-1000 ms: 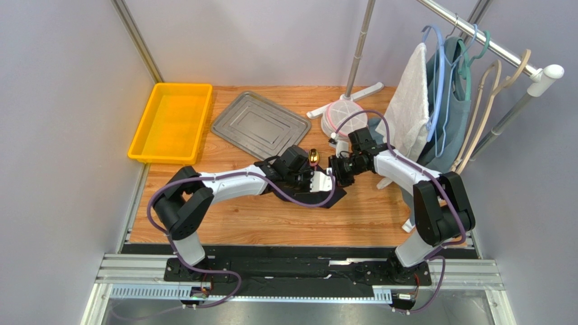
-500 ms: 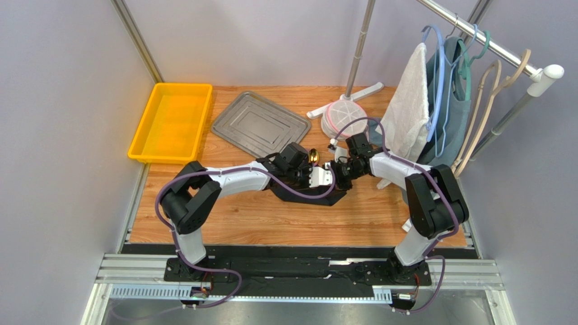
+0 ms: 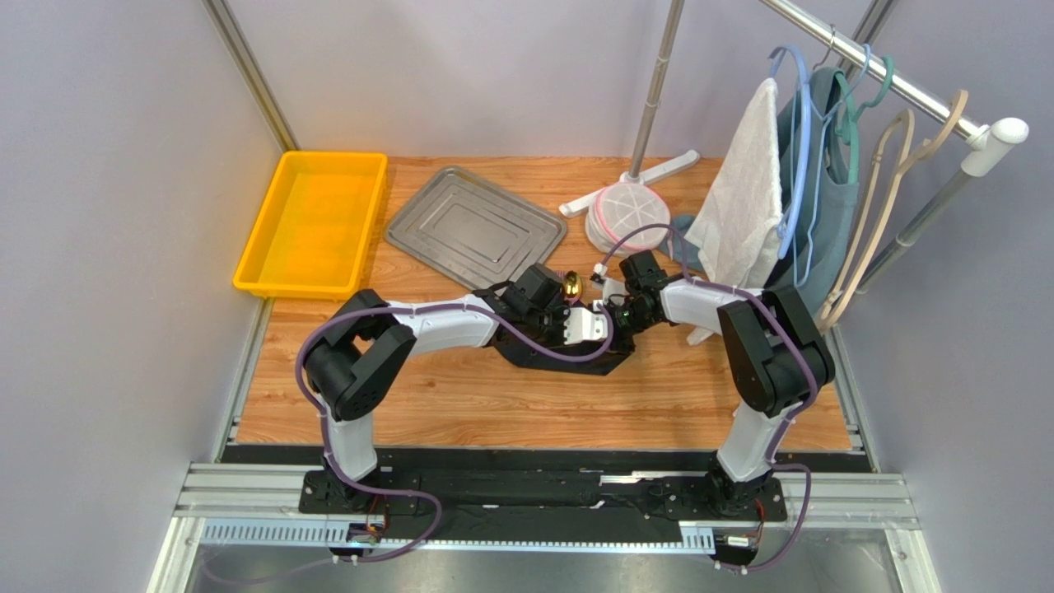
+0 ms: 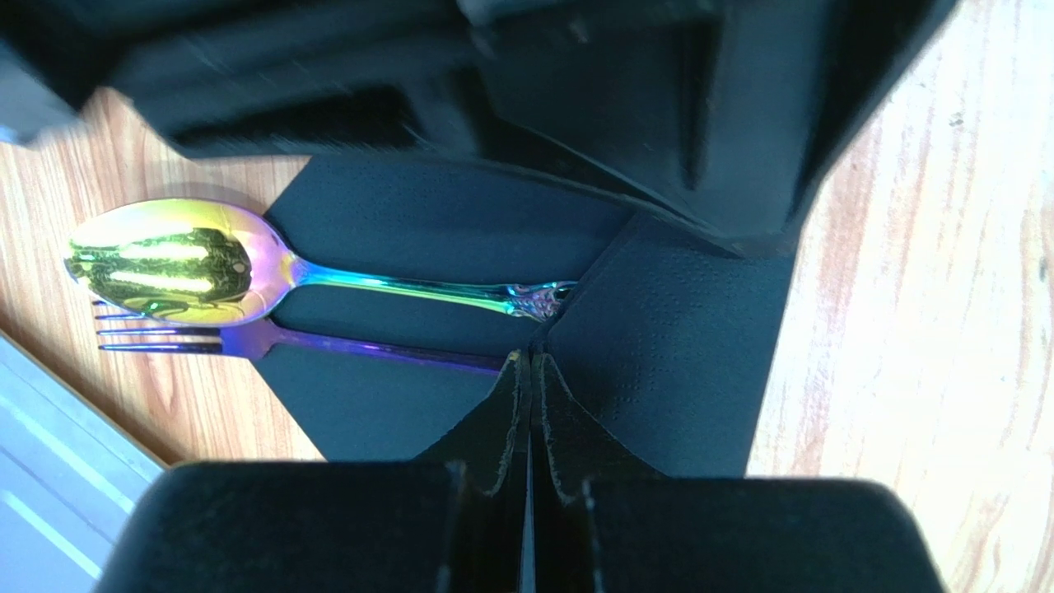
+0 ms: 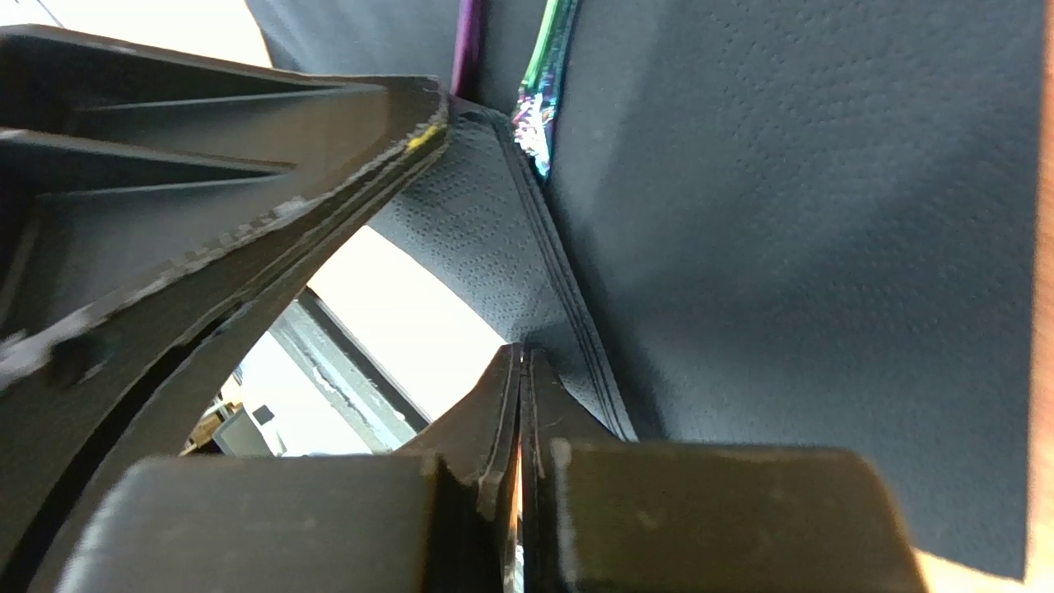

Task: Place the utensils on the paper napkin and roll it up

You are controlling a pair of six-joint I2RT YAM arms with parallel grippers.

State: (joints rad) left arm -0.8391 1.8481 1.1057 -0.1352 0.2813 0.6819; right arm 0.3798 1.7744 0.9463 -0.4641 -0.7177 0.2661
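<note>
The black paper napkin (image 3: 551, 356) (image 4: 674, 358) lies on the wooden table under both grippers. On it lie the utensils: a spoon (image 4: 173, 260) with a gold bowl (image 3: 572, 284) and a purple fork (image 4: 309, 344), their heads sticking out past the napkin's far edge. One napkin flap (image 5: 476, 210) is folded over the handle ends and held up off the table. My left gripper (image 3: 598, 329) (image 4: 532, 361) is shut on that flap's corner. My right gripper (image 3: 612, 319) (image 5: 522, 355) faces it, shut on the flap's layered edge.
A grey metal tray (image 3: 474, 227) and a yellow bin (image 3: 312, 222) sit at the back left. A clothes rack with straight white feet stands at the back right, hung with a white towel (image 3: 742, 198) and hangers.
The right gripper has closed its small gap and shut on the napkin's edge. Both arms have drawn in a little, keeping the grippers together over the napkin.
</note>
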